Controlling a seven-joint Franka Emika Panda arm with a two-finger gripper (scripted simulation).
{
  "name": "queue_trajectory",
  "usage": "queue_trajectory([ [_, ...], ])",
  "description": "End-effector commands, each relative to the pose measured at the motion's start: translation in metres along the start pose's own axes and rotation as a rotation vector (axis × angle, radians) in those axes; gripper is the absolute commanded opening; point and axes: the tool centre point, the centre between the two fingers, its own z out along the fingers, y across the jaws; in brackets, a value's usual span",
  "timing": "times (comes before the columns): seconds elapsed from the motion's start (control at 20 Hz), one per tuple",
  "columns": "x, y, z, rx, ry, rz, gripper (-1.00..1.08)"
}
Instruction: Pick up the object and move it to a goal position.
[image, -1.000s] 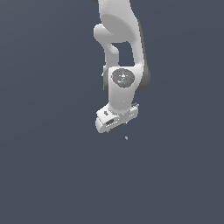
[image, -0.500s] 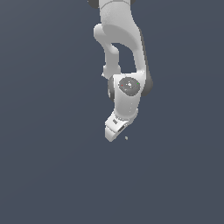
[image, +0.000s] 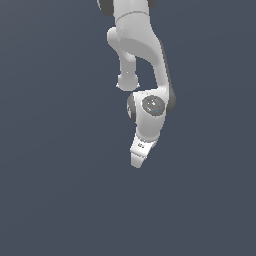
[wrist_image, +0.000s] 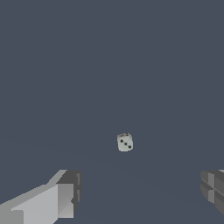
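Observation:
The object (wrist_image: 125, 142) is a small pale beige-grey die with black dots, lying on the flat dark grey ground in the wrist view. It sits apart from my gripper (wrist_image: 140, 194), ahead of the wide gap between the two fingers, touching neither. One finger (wrist_image: 65, 197) shows at one side and the other finger (wrist_image: 213, 189) at the opposite edge, so the gripper is open and holds nothing. In the exterior view the white arm reaches down and the gripper (image: 136, 163) points at the ground; the object is hidden behind the hand there.
Only the plain dark grey ground (image: 50, 200) surrounds the arm. No other objects, containers or edges show in either view.
The hand has swung down and toward the exterior view's right, turning from sideways to pointing down. It now covers the speck that showed just below it before.

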Motion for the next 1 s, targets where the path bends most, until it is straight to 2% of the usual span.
queue_trajectory([
  [0.0,0.004,-0.002,0.004,0.000,0.004,-0.055,1.00],
  [0.4,0.011,-0.005,0.012,0.001,0.011,-0.147,1.00],
  [0.7,0.011,-0.005,0.013,0.002,0.011,-0.149,1.00],
  [0.95,0.011,-0.006,0.030,0.002,0.011,-0.152,1.00],
])
